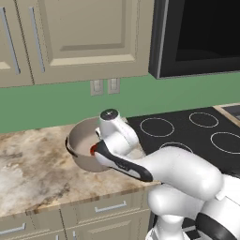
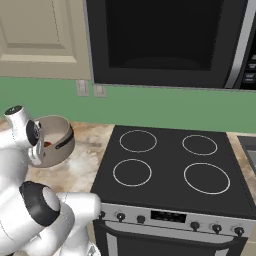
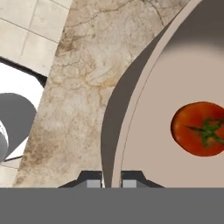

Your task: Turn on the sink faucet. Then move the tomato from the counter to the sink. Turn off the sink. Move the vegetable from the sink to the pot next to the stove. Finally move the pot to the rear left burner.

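The grey-brown pot [image 1: 77,136] [image 2: 59,145] [image 3: 144,113] stands on the marbled counter [image 1: 33,168] [image 3: 83,87], just left of the stove [image 1: 197,140] [image 2: 170,172]. Inside it lies the red tomato [image 3: 199,129] [image 1: 93,150] with a green stem. My gripper [image 3: 112,180] is shut on the pot's rim, one fingertip [image 3: 89,181] outside the wall and the other inside. The hand hangs over the pot's near edge. The rear left burner [image 2: 138,141] [image 1: 157,126] is bare. The faucet is out of view.
Cream wall cabinets [image 1: 84,37] and a black microwave [image 2: 170,40] hang above the counter and stove. Two wall outlets [image 1: 104,86] sit behind the pot. The counter's front edge [image 1: 70,204] runs above drawers, with floor tiles [image 3: 30,30] below.
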### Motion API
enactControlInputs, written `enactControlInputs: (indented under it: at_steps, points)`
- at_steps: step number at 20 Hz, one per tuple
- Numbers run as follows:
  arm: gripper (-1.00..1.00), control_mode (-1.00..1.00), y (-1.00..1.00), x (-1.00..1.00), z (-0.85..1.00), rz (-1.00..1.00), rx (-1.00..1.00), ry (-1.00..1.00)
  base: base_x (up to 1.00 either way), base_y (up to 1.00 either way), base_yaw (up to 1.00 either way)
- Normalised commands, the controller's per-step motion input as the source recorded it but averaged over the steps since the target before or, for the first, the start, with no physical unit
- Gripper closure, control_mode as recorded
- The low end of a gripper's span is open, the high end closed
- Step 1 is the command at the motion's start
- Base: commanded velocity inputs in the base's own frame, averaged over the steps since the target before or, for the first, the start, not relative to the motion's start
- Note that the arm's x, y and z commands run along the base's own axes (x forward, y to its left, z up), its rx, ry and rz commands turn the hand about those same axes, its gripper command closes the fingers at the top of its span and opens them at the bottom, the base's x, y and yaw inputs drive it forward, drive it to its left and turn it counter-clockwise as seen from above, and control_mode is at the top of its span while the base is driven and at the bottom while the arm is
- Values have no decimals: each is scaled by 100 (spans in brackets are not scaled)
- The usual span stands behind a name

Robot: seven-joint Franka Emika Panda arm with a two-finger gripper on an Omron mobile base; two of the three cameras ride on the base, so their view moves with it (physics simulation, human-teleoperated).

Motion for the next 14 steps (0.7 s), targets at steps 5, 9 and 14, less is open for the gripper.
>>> enactControlInputs:
  at_steps: [5,9,14]
  points:
    - [100,-100,-53,-11,33,-17,1,-11,0,0,0]
    - [100,-100,-61,-1,37,-21,3,-3,0,0,0]
    - [100,-100,-66,0,35,-24,3,0,0,0,0]
